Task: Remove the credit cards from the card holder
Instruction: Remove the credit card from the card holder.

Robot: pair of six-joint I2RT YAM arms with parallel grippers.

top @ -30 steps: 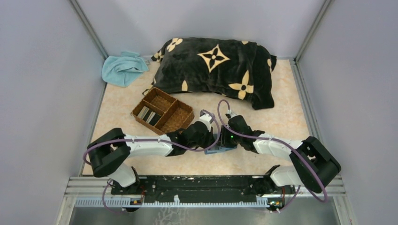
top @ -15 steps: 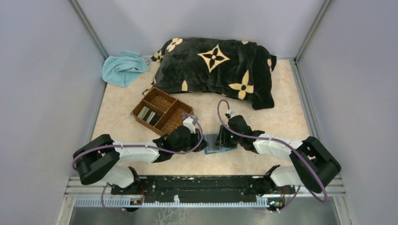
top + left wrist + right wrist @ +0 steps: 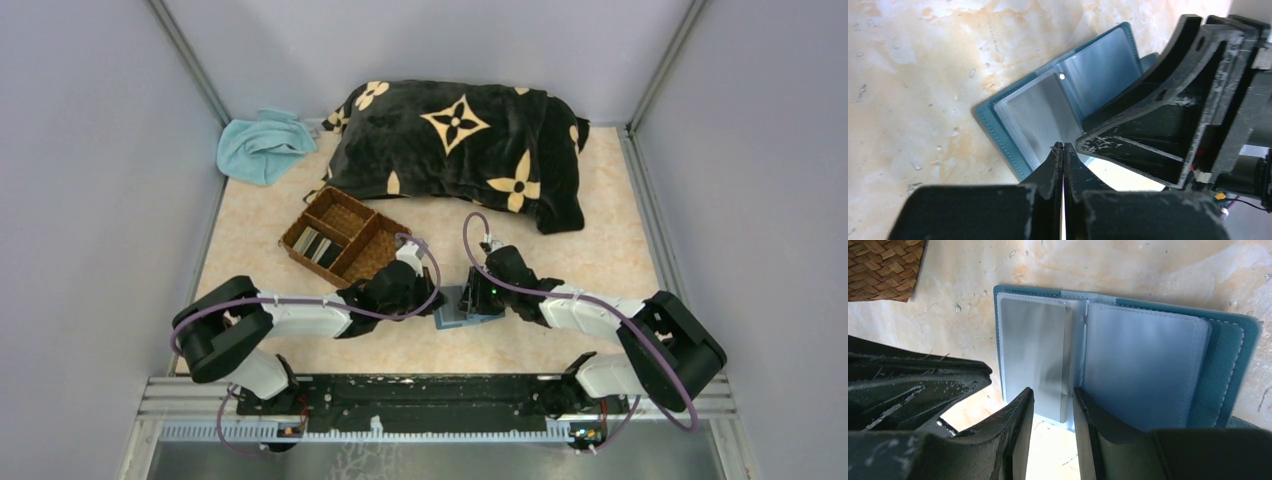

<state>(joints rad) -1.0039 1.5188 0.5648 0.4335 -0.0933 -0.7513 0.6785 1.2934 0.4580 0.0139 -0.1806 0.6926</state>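
Pinching cleanly matters: card holder (image 3: 1228, 365) lies open on bench (image 3: 600, 250), centre-near btwn arms; left hand (image 3: 1063, 150) fingers pressed together, tips by grey card (image 3: 1033, 350); right hand (image 3: 1053, 392) slightly apart over its near edge. Part left, nip protruding edge, slide w/o lifting holder.

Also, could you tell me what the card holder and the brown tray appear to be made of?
The card holder looks like matte teal leather or imitation leather, given its stitched edge; its inner sleeves seem translucent glossy plastic, catching light. The tray looks like woven brown straw or rattan, judging by its plaited texture.
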